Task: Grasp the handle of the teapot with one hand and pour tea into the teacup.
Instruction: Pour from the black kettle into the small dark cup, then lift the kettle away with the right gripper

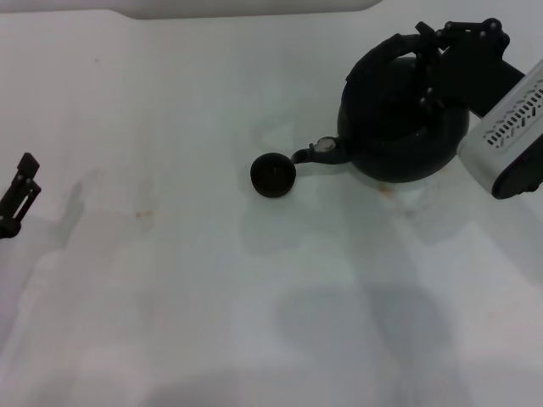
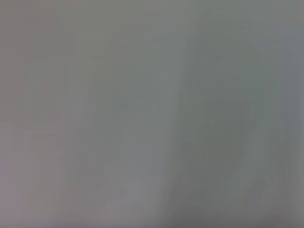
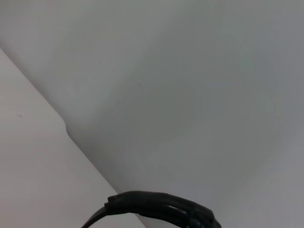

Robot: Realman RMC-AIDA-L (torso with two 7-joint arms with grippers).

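Black teapot (image 1: 399, 127) near the tabletop's (image 1: 170, 280) far right corner; right gripper (image 1: 437, 64) clamps its handle (image 1: 394, 42), spout touching the teacup (image 1: 273, 175). Left gripper (image 1: 19, 193), finger state unclear, parked at left edge.

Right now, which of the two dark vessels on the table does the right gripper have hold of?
The teapot, the large round pot with the spout; the right gripper is at its handle. The tiny teacup stands free beside the spout tip.

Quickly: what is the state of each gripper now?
Left gripper: parked at the table's left edge, holding nothing.
Right gripper: closed on the teapot's handle.
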